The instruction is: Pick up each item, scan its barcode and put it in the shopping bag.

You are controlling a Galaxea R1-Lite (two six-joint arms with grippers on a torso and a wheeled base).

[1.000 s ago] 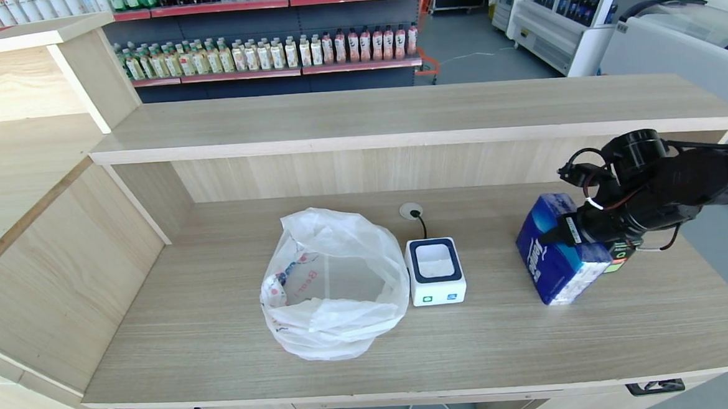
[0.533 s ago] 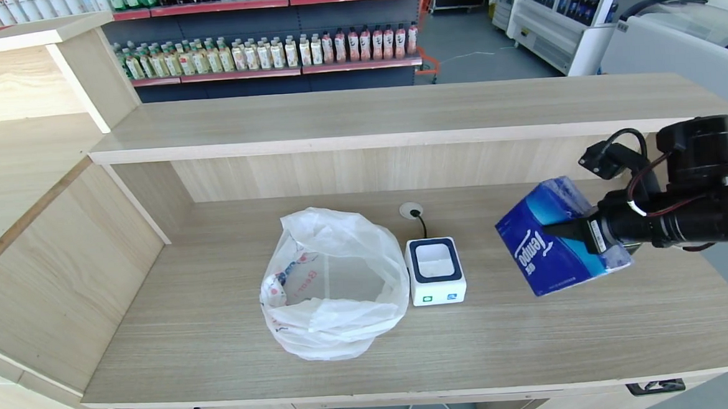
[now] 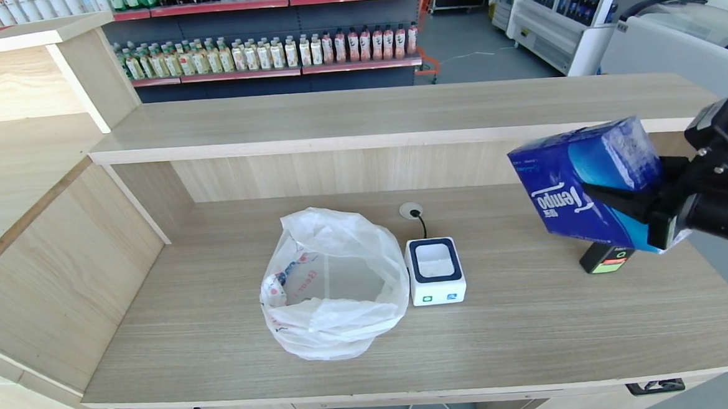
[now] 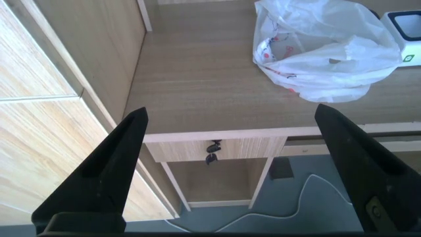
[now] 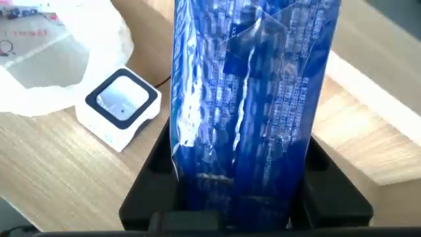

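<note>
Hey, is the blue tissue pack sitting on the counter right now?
No, the right gripper holds the blue tissue pack clear above the counter.

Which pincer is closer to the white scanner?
Right. The right pincer holds the blue pack right of the scanner. The left pincer hangs off the counter's front, short of the bag.

wooden counter (image 3: pixel 533 333) | raised ledge (image 3: pixel 396 112) | bottle shelves (image 3: pixel 269 53) behind | freezers (image 3: pixel 578 18) far right | cable port (image 3: pixel 410 211) in countertop
</note>
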